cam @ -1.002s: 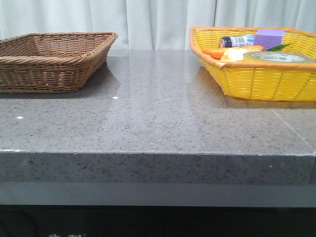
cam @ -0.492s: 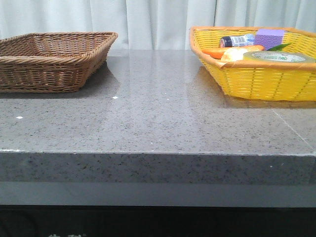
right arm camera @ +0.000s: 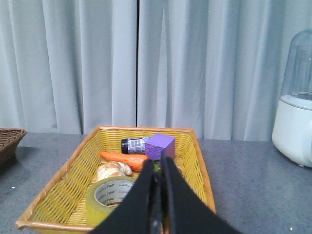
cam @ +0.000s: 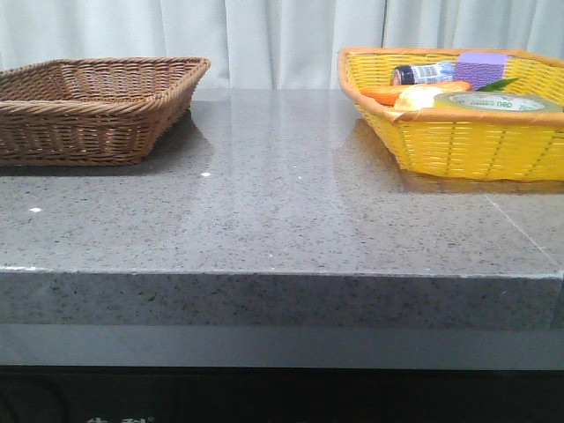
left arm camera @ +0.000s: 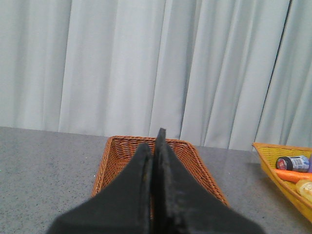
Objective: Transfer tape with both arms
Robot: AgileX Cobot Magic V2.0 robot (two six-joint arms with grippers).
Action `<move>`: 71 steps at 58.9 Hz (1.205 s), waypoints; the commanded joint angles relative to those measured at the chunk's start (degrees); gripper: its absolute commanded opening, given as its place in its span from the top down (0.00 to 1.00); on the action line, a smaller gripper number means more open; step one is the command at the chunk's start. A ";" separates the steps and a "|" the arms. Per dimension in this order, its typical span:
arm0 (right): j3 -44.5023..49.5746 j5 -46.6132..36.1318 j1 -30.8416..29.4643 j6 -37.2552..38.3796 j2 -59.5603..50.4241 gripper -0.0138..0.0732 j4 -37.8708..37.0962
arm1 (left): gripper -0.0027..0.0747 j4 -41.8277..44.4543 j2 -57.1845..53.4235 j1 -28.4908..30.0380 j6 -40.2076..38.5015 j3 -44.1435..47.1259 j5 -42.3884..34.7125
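Nothing has moved: tape (cam: 499,103), carrot (cam: 412,91), bottle (cam: 423,72) and purple block (cam: 480,69) lie in the yellow basket (cam: 458,145); brown wicker basket (cam: 84,110) holds nothing visible; left gripper (left arm camera: 155,146) and right gripper (right arm camera: 162,165) jaws are together

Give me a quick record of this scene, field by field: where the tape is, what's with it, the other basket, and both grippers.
tape: roll lying flat in yellow basket, near its front end
also in yellow basket: purple block, carrot, dark bottle, orange-white piece
brown basket: on table's left; inside not fully visible
left gripper: shut, holding nothing
right gripper: shut, holding nothing
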 commanded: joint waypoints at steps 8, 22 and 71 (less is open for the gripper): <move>-13.57 7.65 -0.36 -0.26 11.02 0.92 -1.25 | 0.99 -0.62 11.75 0.15 -0.18 -15.33 7.86; -17.18 14.20 -0.36 -0.26 20.56 0.92 -1.20 | 0.99 -0.62 21.34 0.15 -0.08 -18.69 11.65; -14.09 17.32 -0.36 -0.26 30.42 0.21 -0.99 | 0.29 3.82 35.40 -0.46 -0.08 -18.69 14.29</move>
